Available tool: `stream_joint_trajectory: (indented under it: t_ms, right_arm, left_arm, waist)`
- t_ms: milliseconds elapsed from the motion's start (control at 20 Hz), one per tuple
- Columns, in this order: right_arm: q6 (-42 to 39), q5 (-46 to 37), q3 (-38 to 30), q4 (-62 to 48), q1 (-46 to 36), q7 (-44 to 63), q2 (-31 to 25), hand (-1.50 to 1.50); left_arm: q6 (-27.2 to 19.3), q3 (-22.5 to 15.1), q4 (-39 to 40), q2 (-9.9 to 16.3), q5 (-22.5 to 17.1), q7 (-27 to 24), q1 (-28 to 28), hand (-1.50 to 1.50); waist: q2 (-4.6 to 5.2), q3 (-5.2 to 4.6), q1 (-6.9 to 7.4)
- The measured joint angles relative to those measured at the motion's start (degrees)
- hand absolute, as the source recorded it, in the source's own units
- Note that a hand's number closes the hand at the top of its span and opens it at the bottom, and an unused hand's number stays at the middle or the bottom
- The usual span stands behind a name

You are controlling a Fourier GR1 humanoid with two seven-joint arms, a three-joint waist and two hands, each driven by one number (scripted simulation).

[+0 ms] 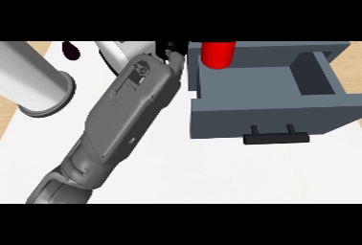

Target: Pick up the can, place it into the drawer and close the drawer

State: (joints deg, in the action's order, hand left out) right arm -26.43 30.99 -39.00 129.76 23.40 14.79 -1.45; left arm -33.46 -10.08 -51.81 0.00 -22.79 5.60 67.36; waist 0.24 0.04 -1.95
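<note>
Red can stood at twelve o'clock, at the far edge of the grey drawer unit, its lower end against the back left of the open drawer's inside; whether it rested there or hung above could not be told. The drawer's open compartment reached rightward from beneath the can, walls visible, nothing seen inside. Black handle projected from the front at five o'clock of the unit.

One grey forearm ran from seven o'clock up to twelve, ending in a black hand just left of the can. Only a sliver of it showed; finger state could not be told, nor whether it held the can. Which arm it was could not be settled either. No other hand in view.

Large white cylinder at ten o'clock.

Judgement: carry step. Can should shift only slightly over the compartment, stay upright, and come down inside before any release.
</note>
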Motion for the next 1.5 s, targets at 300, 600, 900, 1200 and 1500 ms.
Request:
stream_joint_trajectory:
  t_ms: [300,600,900,1200,1500]
  right_arm:
    - [-0.1,0.2,-0.2,0.5,-0.5,0.4,-0.1,-1.5]
    - [0.0,0.5,-0.4,0.4,-1.5,1.1,-0.5,-1.5]
    - [0.3,-0.5,1.3,0.9,-1.6,1.4,0.3,-1.5]
    - [1.1,0.5,1.0,1.9,-2.3,2.7,-0.3,-1.5]
    - [1.2,0.9,1.1,2.3,-2.9,3.6,-0.7,-1.5]
  left_arm:
    - [-0.3,-1.7,8.7,0.0,-5.6,-4.2,5.6,1.5]
    - [-2.5,-6.7,13.8,0.0,-12.0,-6.1,9.5,1.5]
    - [-5.4,-12.3,16.7,0.0,-17.6,-7.7,11.2,1.5]
    - [-6.4,-16.2,19.8,0.0,-22.2,-9.0,12.2,1.5]
    - [-8.0,-20.4,22.9,0.0,-25.1,-10.4,12.6,-1.5]
  waist:
    - [0.18,0.01,-0.57]
    - [0.3,0.03,-1.4]
    - [0.36,0.05,-1.95]
    - [0.53,0.06,-2.34]
    - [0.72,0.08,-2.88]
